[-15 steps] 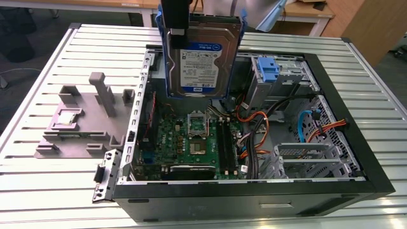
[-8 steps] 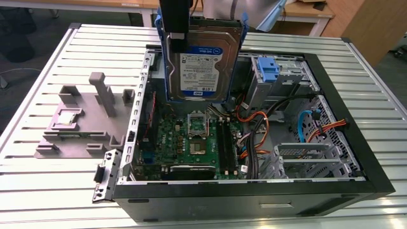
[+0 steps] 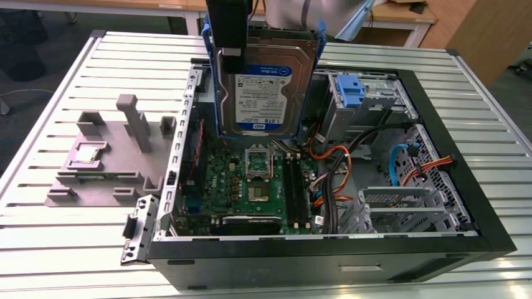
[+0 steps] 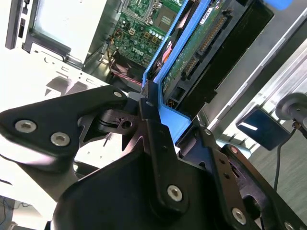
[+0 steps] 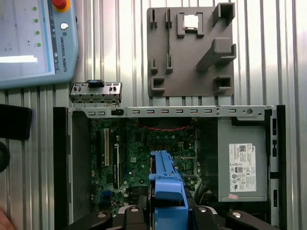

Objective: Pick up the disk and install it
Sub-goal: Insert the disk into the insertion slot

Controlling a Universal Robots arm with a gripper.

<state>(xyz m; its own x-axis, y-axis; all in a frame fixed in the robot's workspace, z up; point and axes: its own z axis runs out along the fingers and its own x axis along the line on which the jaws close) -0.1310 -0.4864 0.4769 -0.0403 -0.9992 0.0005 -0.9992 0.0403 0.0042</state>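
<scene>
A ribbed metal table (image 3: 66, 249) carries the work, with desks (image 3: 399, 15) beyond its far edge. An open computer case (image 3: 332, 265) lies on it, its motherboard (image 3: 249, 180) facing up. A grey fixture (image 3: 108, 162) sits just beside the case, on the exterior view's left. The gripper (image 4: 168, 120) pinches the disk (image 3: 264, 93) by its blue carrier, holding it upright over the motherboard. A drive cage (image 3: 353, 93) stands close on the exterior view's right, with orange cables (image 3: 337, 174) looping nearby. Bare slats ring the case.
</scene>
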